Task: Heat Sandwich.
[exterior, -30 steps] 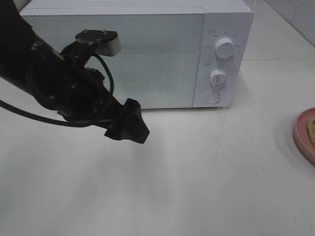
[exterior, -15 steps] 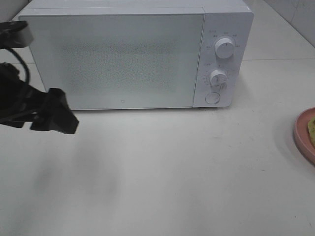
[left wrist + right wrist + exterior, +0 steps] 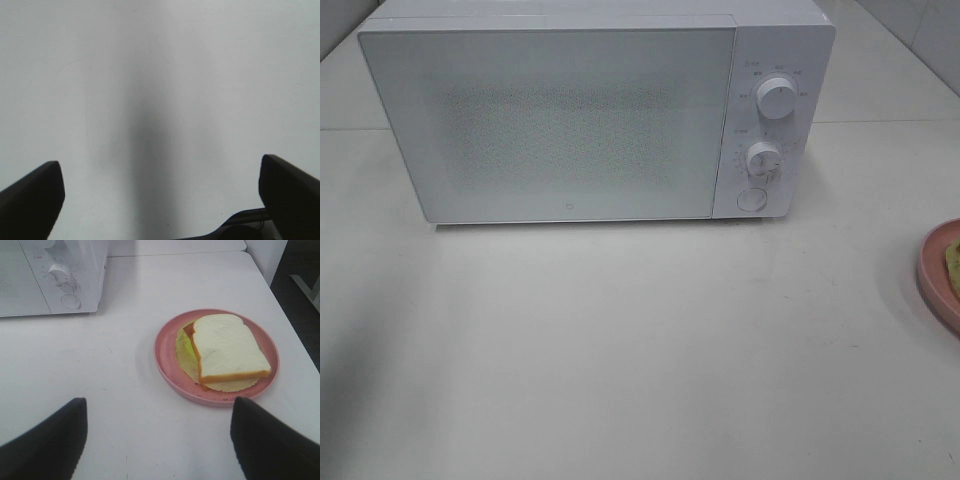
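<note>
The sandwich (image 3: 227, 351), white bread over green-yellow filling, lies on a round pink plate (image 3: 167, 362) in the right wrist view; only a green sliver (image 3: 953, 262) shows at the right edge of the high view. A white microwave (image 3: 570, 110) stands at the back with its door shut. My right gripper (image 3: 157, 440) hangs open above bare table, short of the plate, with nothing between its fingers. My left gripper (image 3: 160, 192) is open over bare white table and is out of the high view.
Two knobs (image 3: 776, 98) and a round button (image 3: 752, 199) sit on the microwave's right panel. The pink plate (image 3: 938, 275) is cut off by the high view's right edge. The table's far edge (image 3: 260, 270) lies beyond the plate.
The left arm has swung leftward away from the microwave door and left the high view. The microwave and plate have not moved.
</note>
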